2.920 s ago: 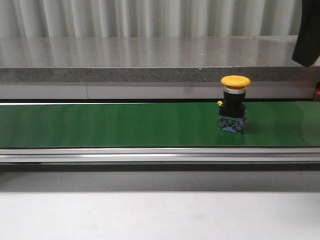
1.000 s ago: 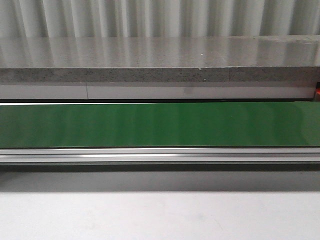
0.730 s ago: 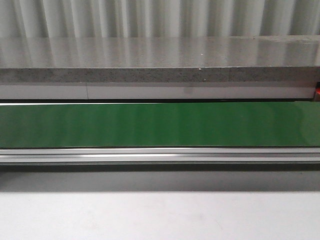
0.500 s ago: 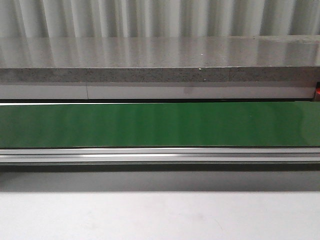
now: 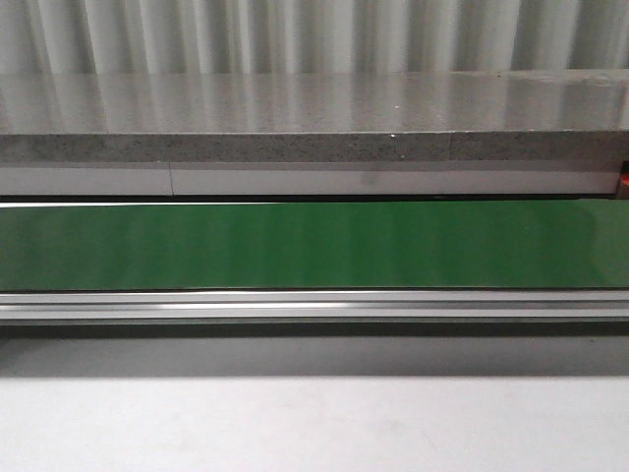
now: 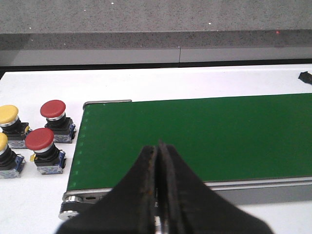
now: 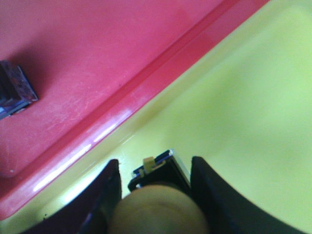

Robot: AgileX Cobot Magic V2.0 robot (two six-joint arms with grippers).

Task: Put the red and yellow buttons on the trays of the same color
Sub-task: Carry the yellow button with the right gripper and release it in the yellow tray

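Yellow button blurred & cut off at 6 o'clock edge betw right pincer fingers; dark block cropped at 9 o'clock.

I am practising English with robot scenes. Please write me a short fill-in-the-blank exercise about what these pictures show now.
1. In the front view, the green belt carries ____ buttons.
2. The right gripper holds a yellow button above the ____ tray.
3. Beside the belt's end, the left wrist view shows two ____ buttons in full.
4. The fingers of the left gripper are pressed ____.

Missing words: no; yellow; red; together
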